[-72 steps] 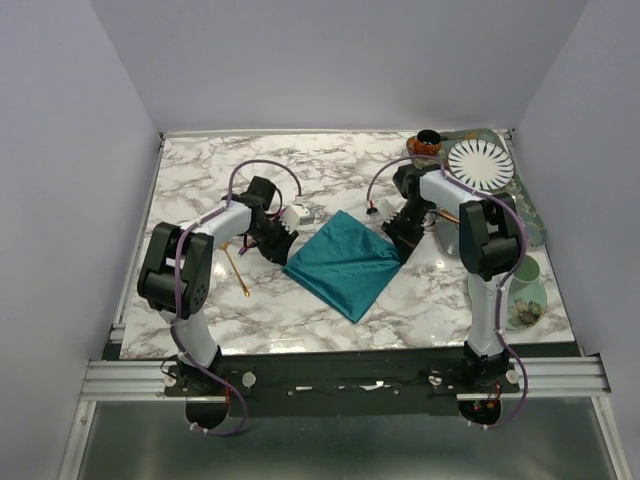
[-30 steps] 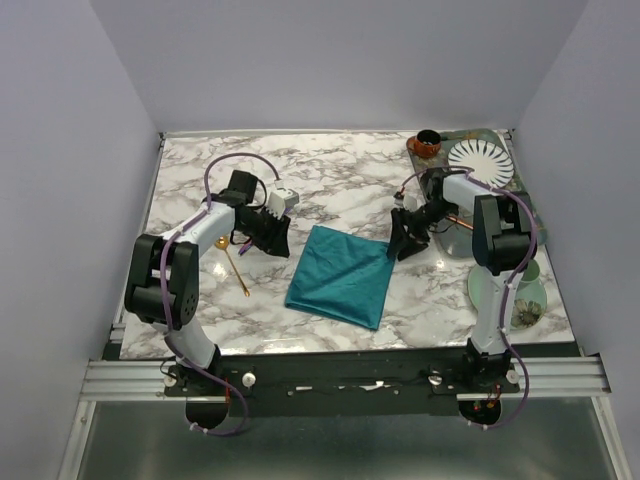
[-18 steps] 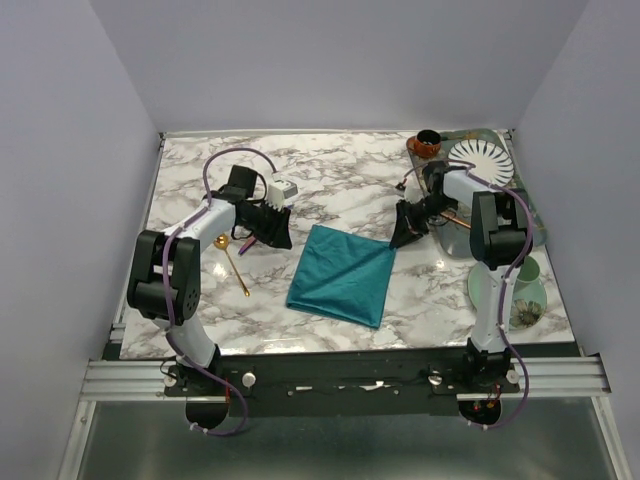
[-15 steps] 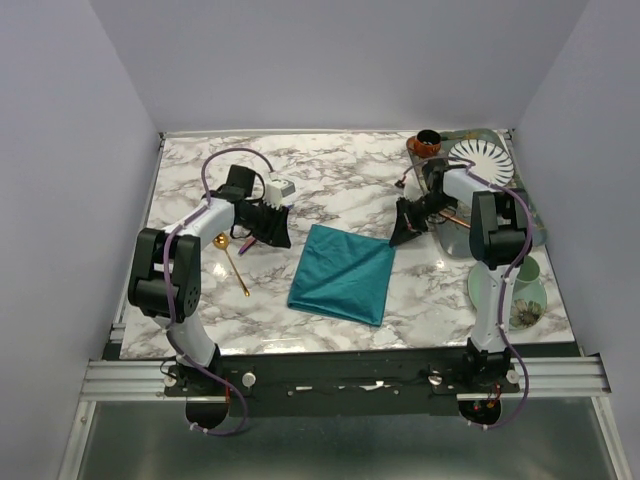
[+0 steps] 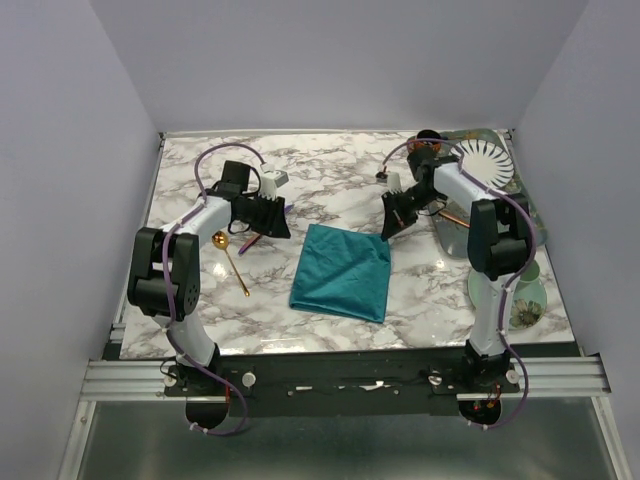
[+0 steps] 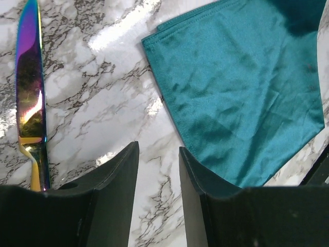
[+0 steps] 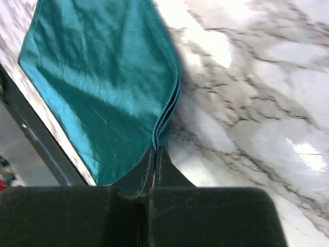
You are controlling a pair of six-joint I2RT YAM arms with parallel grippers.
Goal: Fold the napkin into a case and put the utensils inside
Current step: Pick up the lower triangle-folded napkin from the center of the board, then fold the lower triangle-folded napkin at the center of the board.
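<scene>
Folding step: right gripper (image 7: 155, 153) was clamped on napkin (image 7: 97, 82), upper-right corner; left gripper (image 6: 158, 150) sat apart, likely needed upper-left corner next.

The napkin (image 5: 342, 272) is plain teal on a white tabletop (image 5: 330, 180) veined grey. The knife (image 6: 26, 98) is iridescent purple-rainbow, the spoon (image 5: 232, 264) gold.

Marble table (image 5: 330, 185) — folded teal napkin (image 5: 342, 272) at centre; gold spoon (image 5: 232, 262), iridescent knife (image 6: 28, 103) at left
</scene>
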